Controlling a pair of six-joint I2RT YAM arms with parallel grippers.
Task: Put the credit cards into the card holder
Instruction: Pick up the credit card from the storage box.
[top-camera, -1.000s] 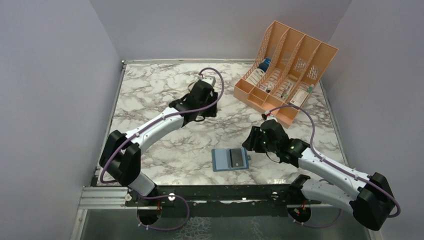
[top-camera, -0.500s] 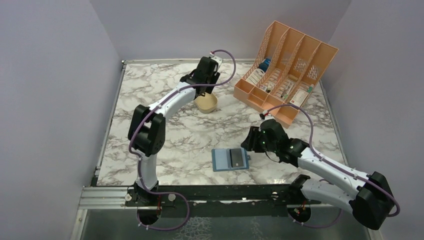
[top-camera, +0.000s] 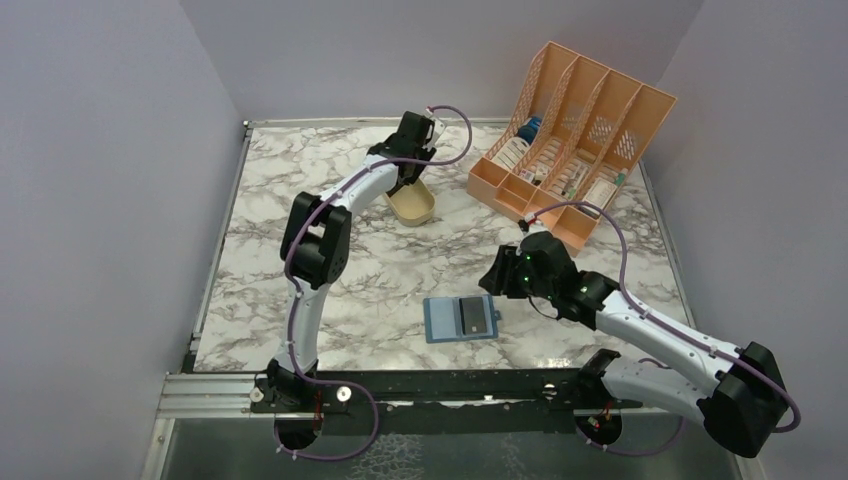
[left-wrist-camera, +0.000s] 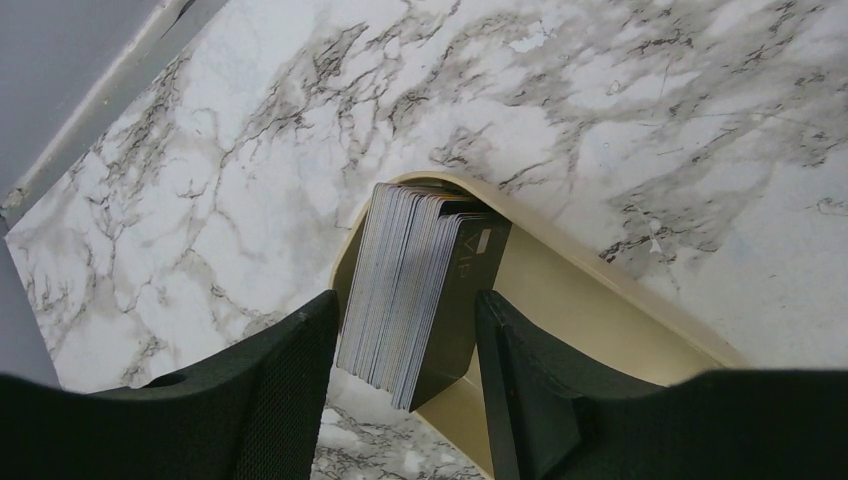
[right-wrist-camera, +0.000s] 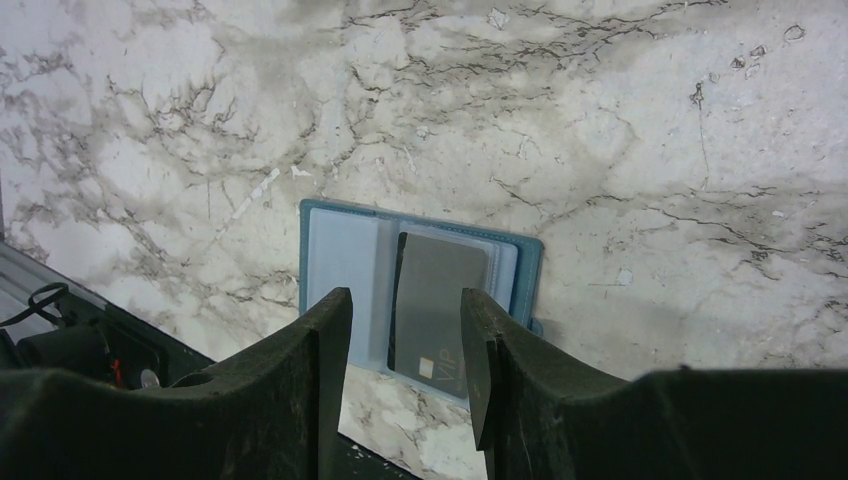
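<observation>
A stack of credit cards stands on edge in the tan tray, dark card outermost. My left gripper is open and straddles the stack's near end, with a gap on each side. In the top view this gripper hangs over the tray at the back. The card holder lies open on the marble, pale blue faces up, with one dark credit card on its right face. My right gripper hovers open above it, holding nothing. The top view shows the holder near the front edge.
An orange slotted file rack with small items stands at the back right. The grey wall and table rim run close behind the tray. The black front rail lies just in front of the holder.
The left arm has reached farther back and its gripper now sits over the tray, astride the card stack. The right gripper has barely moved.
</observation>
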